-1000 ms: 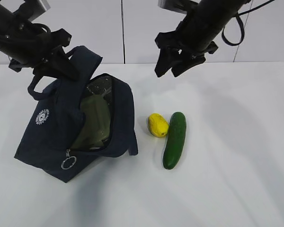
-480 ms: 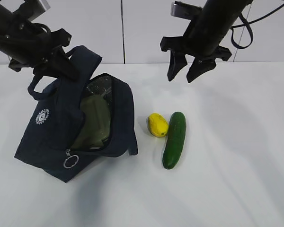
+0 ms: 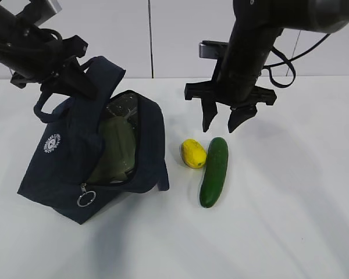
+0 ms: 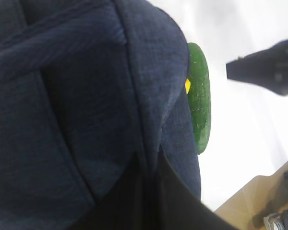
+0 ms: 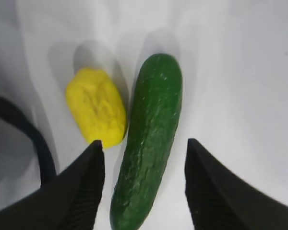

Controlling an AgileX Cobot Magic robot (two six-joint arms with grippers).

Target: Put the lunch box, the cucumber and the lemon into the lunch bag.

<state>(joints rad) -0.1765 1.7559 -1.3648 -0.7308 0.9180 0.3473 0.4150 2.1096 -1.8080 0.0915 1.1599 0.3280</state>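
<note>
The navy lunch bag [image 3: 58,165] lies open on the white table at the left, and its fabric fills the left wrist view [image 4: 86,96]. The lunch box [image 3: 117,150], with its sage-green lid, sits inside it. My left gripper [image 3: 75,81] is shut on the bag's raised top edge by the handles. The lemon [image 3: 193,153] and the cucumber [image 3: 214,171] lie side by side to the right of the bag. My right gripper [image 3: 220,129] is open, pointing down just above the cucumber's far end. In the right wrist view its fingers straddle the cucumber [image 5: 149,143], with the lemon [image 5: 96,108] to the left.
The white table [image 3: 291,221] ends at a white panelled wall [image 3: 180,35] behind. The bag's metal ring pull [image 3: 84,199] hangs at its near end. A dark bag strap [image 5: 36,139] shows at the left of the right wrist view.
My right gripper has come down and a little right, from high over the table to just above the cucumber. The left gripper and the bag have not moved.
</note>
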